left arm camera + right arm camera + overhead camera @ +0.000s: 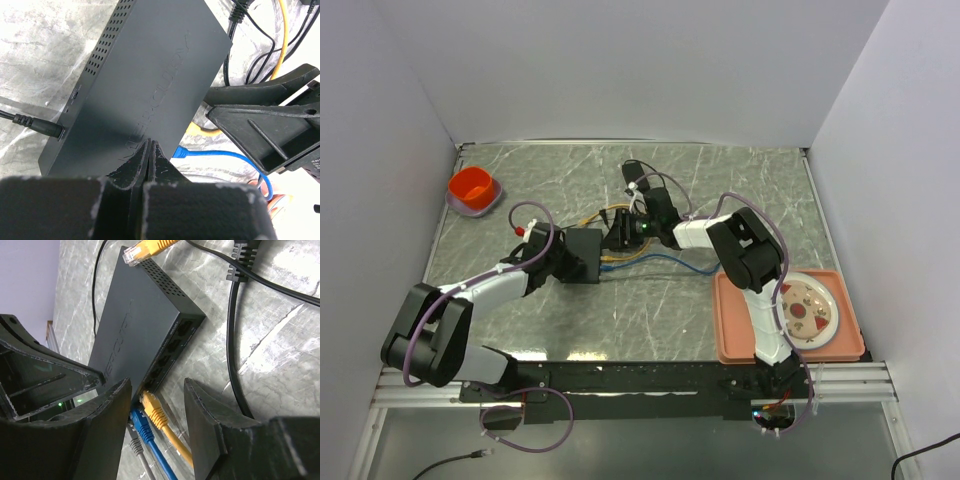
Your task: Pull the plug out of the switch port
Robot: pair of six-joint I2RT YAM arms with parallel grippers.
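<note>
My right gripper point(157, 392) has its fingers point(107, 425) apart. The yellow plug point(154, 412) lies in the gap between them, touching neither as far as I can see. Its nose goes into the switch port point(145, 389) just past the fingertips, and I judge it seated, since none of its clear head shows. The plug's long axis runs left to right in the scene, straight out of the black box point(135, 325) toward my right arm, so the pull has to go rightward along that line. A blue plug point(140, 422) and a grey plug point(135, 446) sit just beside it in the same row, so I must close on the yellow one alone. My left gripper point(150, 150) has its fingers pressed together, tips on the box's top face, seemingly pinning it to the table point(280, 355). The box lies mid-table, between the two arms.
</note>
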